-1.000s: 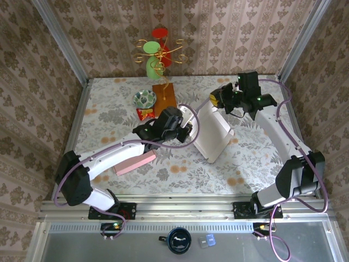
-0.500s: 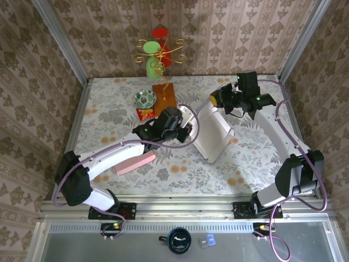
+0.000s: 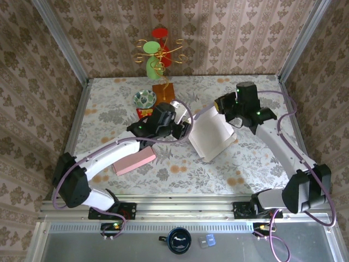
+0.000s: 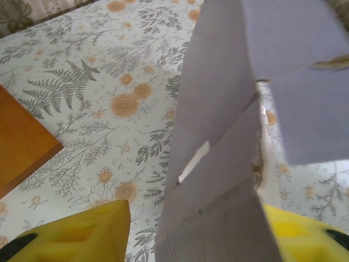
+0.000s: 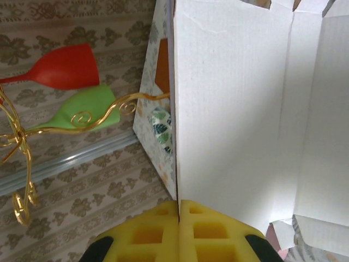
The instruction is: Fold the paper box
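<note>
The white paper box [image 3: 210, 139] stands partly unfolded at mid-table, its panels tilted. My left gripper [image 3: 180, 129] is at the box's left side. In the left wrist view it [image 4: 193, 221] is open, with a grey-shaded flap of the box [image 4: 229, 109] between the yellow pads. The flap lies against the right pad, and a gap shows at the left pad [image 4: 82, 234]. My right gripper [image 3: 223, 107] is at the box's far corner. In the right wrist view it [image 5: 179, 210] is shut, its pads pinching the edge of a white panel [image 5: 234, 109].
A pink box [image 3: 134, 161] lies near the left forearm. A wooden block [image 3: 164, 91], a patterned bowl [image 3: 144, 98] and a red packet [image 3: 143, 113] sit behind the left gripper. A gold stand with red and green glasses [image 3: 159, 52] is at the back wall.
My left gripper has let go of the box flap and opened, shifting slightly left. The right gripper has pressed fully shut on the panel edge and moved nearer, tilting the box.
</note>
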